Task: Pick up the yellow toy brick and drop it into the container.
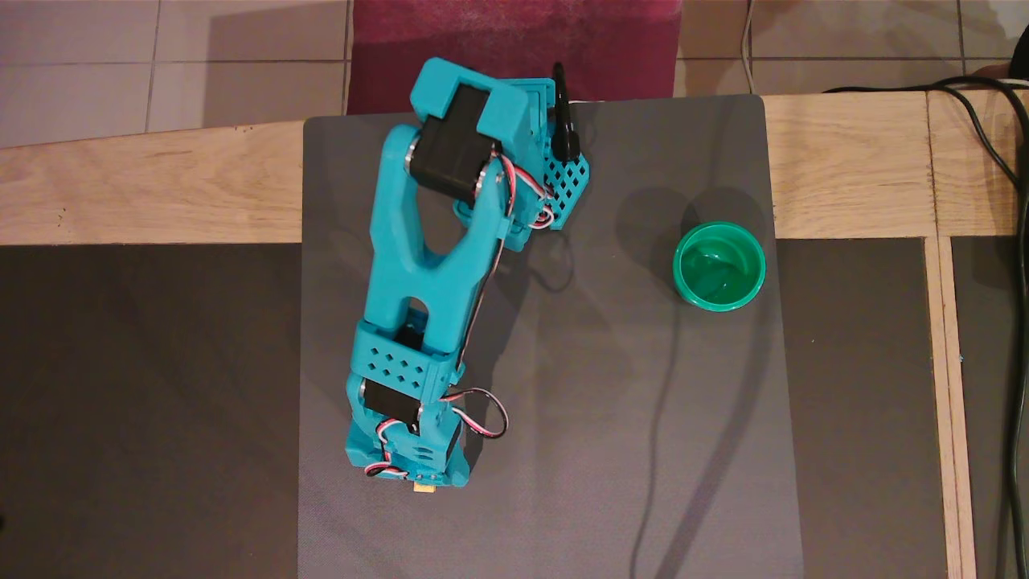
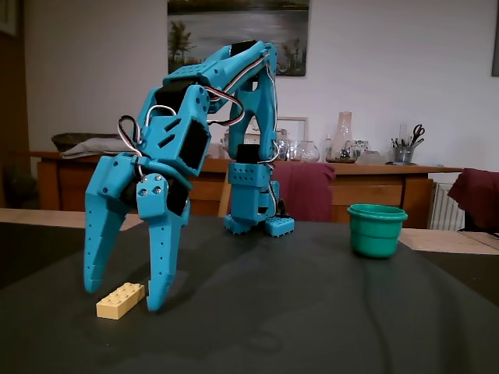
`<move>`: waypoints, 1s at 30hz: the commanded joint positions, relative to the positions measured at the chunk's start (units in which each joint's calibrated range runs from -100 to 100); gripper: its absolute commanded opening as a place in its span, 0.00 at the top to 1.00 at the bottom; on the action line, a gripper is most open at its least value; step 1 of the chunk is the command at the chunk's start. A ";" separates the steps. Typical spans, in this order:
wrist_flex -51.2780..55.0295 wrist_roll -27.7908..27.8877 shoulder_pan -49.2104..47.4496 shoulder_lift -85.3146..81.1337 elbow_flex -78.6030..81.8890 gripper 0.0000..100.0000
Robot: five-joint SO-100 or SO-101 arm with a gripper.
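Fixed view: spread fingers [image 2: 125,300] straddling yellow toy brick [image 2: 120,300] (overhead hides most), container [image 2: 376,231] apart

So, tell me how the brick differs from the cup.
The brick is pale yellow; the cup is teal-green. The brick is a low studded block lying flat; the cup is round, upright and open-topped. The brick is much smaller. Both sit on the dark mat.

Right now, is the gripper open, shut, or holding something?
Gripper: open, holding nothing; its fingers straddle the yellow brick lying on the mat.
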 commanded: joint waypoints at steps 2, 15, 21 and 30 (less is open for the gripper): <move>-0.52 0.18 0.62 -0.12 -0.41 0.76; -0.44 -0.08 1.32 -0.04 -0.32 0.76; 0.10 -0.13 1.32 0.05 -0.32 0.76; 1.52 -0.18 1.32 0.05 -0.32 0.76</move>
